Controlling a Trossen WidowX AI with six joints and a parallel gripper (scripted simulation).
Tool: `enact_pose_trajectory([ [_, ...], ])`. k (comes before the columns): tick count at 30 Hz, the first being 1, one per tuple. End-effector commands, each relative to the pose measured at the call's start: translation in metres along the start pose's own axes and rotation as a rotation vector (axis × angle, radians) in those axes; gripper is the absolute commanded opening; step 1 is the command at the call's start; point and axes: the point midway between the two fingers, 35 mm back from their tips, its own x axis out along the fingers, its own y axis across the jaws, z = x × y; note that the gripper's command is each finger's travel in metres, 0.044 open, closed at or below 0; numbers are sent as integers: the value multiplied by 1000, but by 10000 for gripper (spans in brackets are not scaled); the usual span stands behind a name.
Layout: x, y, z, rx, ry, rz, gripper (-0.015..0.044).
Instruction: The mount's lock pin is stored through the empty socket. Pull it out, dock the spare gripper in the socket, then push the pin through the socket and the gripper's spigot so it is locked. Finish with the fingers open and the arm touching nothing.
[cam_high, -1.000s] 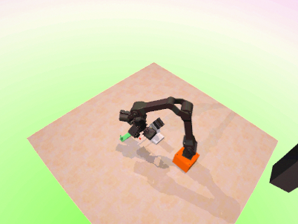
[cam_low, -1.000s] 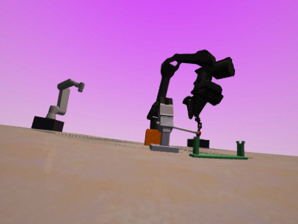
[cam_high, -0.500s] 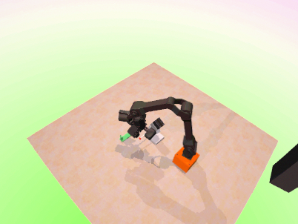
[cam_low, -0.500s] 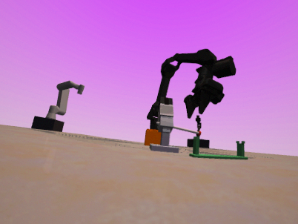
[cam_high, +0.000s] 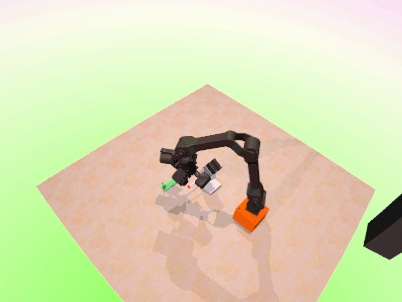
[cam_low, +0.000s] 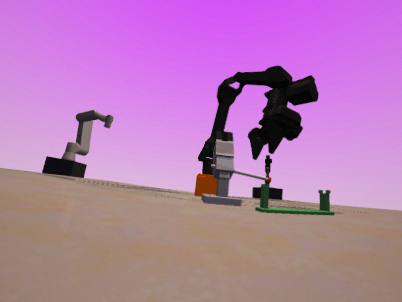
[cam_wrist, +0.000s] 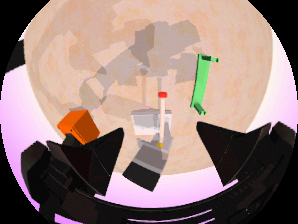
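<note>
My gripper is open and empty, above and clear of the pin. The lock pin is a pale rod with a red head. It reaches into the mount's socket at one end; most of it sticks out sideways, its head end free. How deep it sits is hidden. The pale grey mount stands on the floor. The spare gripper, a grey block with a dark top, sits upright on the mount, at the socket.
A green cradle with two end posts stands beside the mount, holding nothing. My arm's orange base is on the mount's other side. A grey arm on a black block stands in the far background.
</note>
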Motion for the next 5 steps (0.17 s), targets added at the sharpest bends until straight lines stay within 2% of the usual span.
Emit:
enact_pose_trajectory([
  [1, 0, 0, 0, -4, -1, 0, 440],
  [5, 0, 0, 0, -4, -1, 0, 440],
])
